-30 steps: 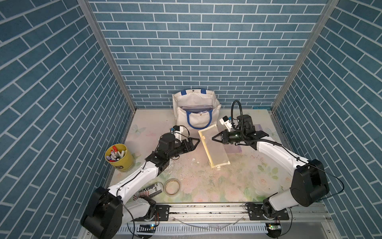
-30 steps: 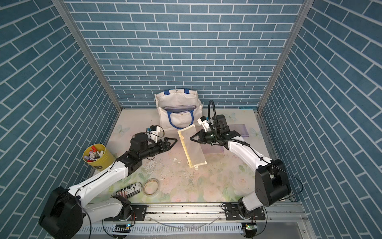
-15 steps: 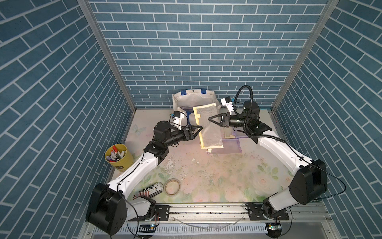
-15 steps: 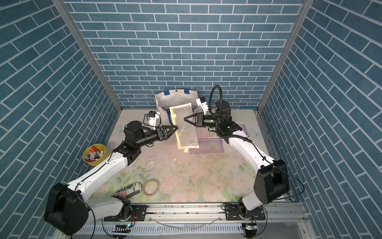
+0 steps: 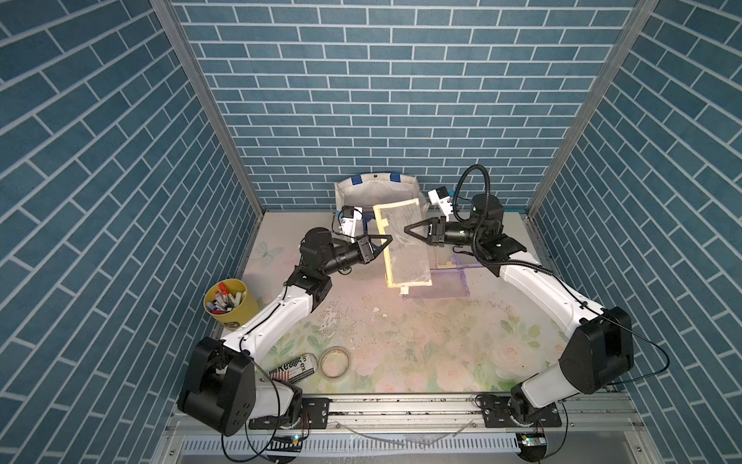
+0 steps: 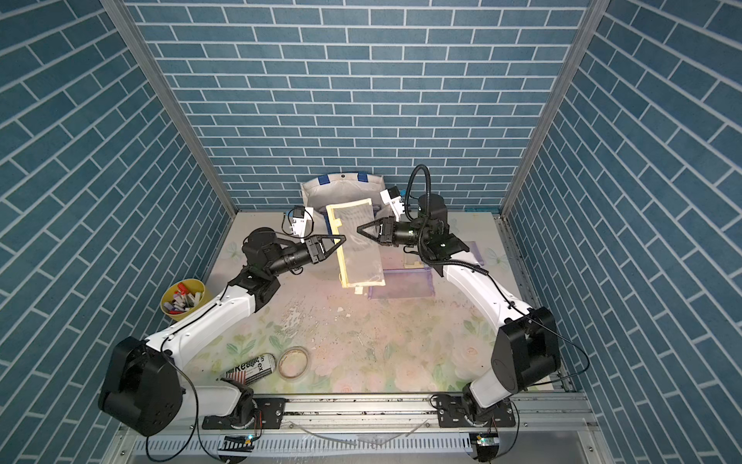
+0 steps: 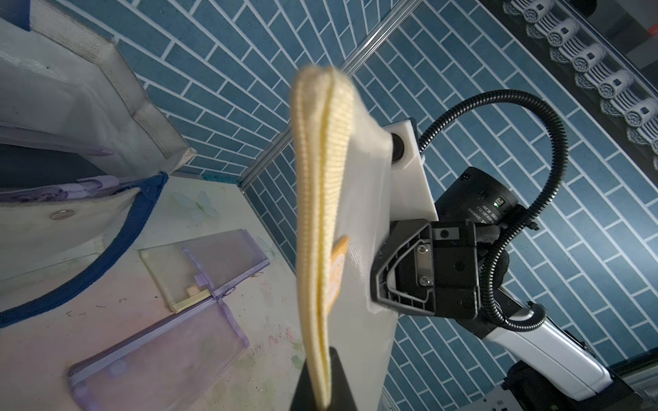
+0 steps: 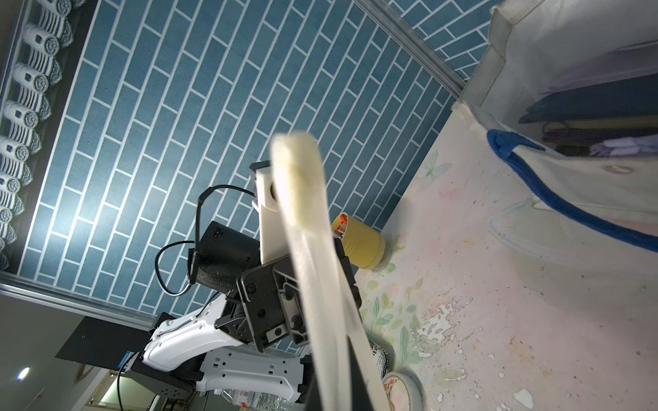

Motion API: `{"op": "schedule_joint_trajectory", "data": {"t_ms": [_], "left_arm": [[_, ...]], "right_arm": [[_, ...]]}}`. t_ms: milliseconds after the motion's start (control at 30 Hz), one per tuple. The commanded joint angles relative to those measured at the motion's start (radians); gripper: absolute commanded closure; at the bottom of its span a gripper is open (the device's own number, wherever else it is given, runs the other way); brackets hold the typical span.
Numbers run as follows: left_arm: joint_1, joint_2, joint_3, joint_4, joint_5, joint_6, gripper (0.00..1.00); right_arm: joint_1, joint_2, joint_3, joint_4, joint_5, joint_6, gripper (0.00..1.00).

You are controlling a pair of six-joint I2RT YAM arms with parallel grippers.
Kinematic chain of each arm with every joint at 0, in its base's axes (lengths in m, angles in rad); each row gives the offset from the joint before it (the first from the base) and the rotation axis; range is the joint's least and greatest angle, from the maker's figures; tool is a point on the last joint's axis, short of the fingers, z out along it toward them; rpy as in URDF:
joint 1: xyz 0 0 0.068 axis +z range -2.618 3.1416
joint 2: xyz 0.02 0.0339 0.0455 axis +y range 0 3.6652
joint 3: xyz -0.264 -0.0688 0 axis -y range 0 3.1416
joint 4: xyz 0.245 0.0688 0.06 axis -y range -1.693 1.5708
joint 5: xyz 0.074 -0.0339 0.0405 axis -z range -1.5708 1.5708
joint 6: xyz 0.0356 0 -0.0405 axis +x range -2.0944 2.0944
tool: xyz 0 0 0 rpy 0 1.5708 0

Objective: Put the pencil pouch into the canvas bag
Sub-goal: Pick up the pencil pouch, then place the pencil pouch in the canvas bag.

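The pencil pouch (image 5: 405, 245) (image 6: 359, 245), clear mesh with a yellow zip edge, hangs in the air just in front of the canvas bag (image 5: 377, 193) (image 6: 341, 193). My left gripper (image 5: 388, 239) (image 6: 343, 238) is shut on its yellow edge. From the opposite side, my right gripper (image 5: 405, 229) (image 6: 359, 229) is shut on its other long edge. The left wrist view shows the pouch (image 7: 320, 213) edge-on between my left gripper's (image 7: 320, 384) jaws, with the bag's open mouth (image 7: 71, 89) beside it. In the right wrist view the pouch (image 8: 309, 249) rises from my right gripper (image 8: 341, 391).
Purple mesh pouches (image 5: 441, 281) (image 7: 160, 356) lie on the table under the held pouch. A yellow cup of markers (image 5: 229, 302) stands at the left wall. A can (image 5: 295, 367) and a tape roll (image 5: 335, 361) lie near the front. The bag holds dark and purple items (image 8: 605, 142).
The right gripper lifted the pouch off the table and carried it back toward the bag. The left gripper followed and has now shut on the yellow edge.
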Motion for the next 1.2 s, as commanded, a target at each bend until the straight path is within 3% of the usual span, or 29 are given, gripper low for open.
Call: {"op": "schedule_joint_trajectory", "data": {"t_ms": [0, 167, 233, 300, 400, 433, 600, 800, 1167], "left_arm": [[0.04, -0.059, 0.05, -0.103, 0.021, 0.106, 1.0], [0.061, -0.077, 0.313, -0.708, -0.128, 0.565, 1.0], [0.061, -0.027, 0.468, -0.919, -0.244, 0.742, 1.0], [0.061, 0.038, 0.607, -1.028, -0.347, 0.863, 1.0], [0.061, 0.158, 0.801, -1.089, -0.489, 0.985, 1.0], [0.06, 0.198, 0.856, -1.08, -0.525, 1.018, 1.0], [0.04, 0.43, 1.177, -1.058, -0.677, 1.171, 1.0], [-0.013, 0.774, 1.633, -1.166, -0.781, 1.39, 1.0], [-0.061, 0.923, 1.579, -1.105, -0.849, 1.558, 1.0]], "right_arm": [[0.004, 0.014, 0.111, -0.21, 0.029, -0.108, 0.95], [-0.012, 0.054, 0.252, -0.552, 0.144, -0.257, 0.69], [-0.032, 0.049, 0.26, -0.599, 0.186, -0.263, 0.51], [-0.051, 0.035, 0.264, -0.65, 0.242, -0.288, 0.36], [-0.078, 0.021, 0.282, -0.745, 0.314, -0.338, 0.05], [-0.084, 0.023, 0.296, -0.79, 0.336, -0.355, 0.01], [-0.119, 0.01, 0.317, -0.915, 0.406, -0.394, 0.01], [-0.154, -0.041, 0.257, -0.974, 0.455, -0.406, 0.02], [-0.196, -0.119, 0.119, -0.962, 0.48, -0.398, 0.02]]}}
